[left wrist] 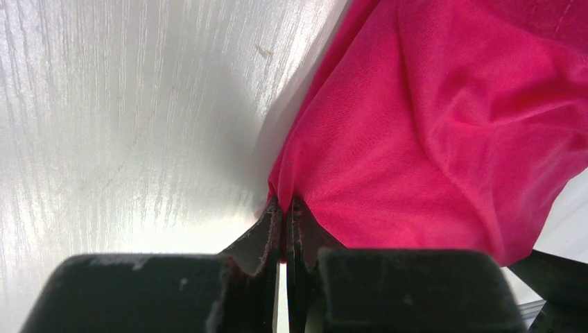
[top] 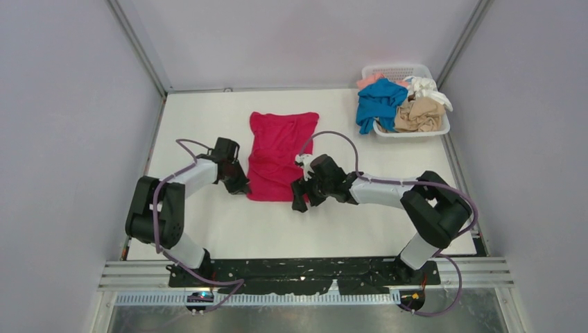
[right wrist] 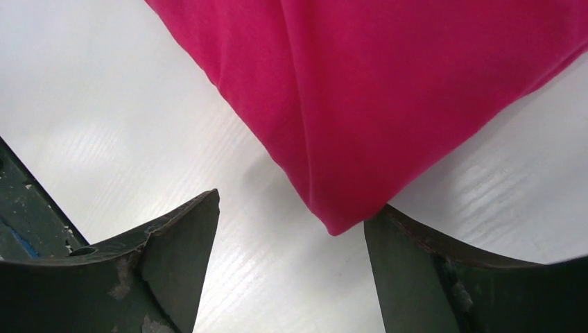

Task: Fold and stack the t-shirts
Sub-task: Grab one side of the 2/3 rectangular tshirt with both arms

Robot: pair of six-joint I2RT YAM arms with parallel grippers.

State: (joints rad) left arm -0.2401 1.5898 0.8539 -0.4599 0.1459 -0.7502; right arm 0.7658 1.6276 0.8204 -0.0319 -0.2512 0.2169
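Pinching an edge of the creased magenta t-shirt (top: 281,149) in the clamped left tool (left wrist: 286,208); straddling its near corner with the right tool (right wrist: 291,208) spread wide, perhaps grazing cloth, gripping nothing.

No readable text, labels or numbers anywhere.

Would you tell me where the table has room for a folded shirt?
Bare tabletop: left of the magenta-red cloth t-shirt; between it and the white plastic lattice basket. Crowded at its near corners, by the left pincer and right pincer.
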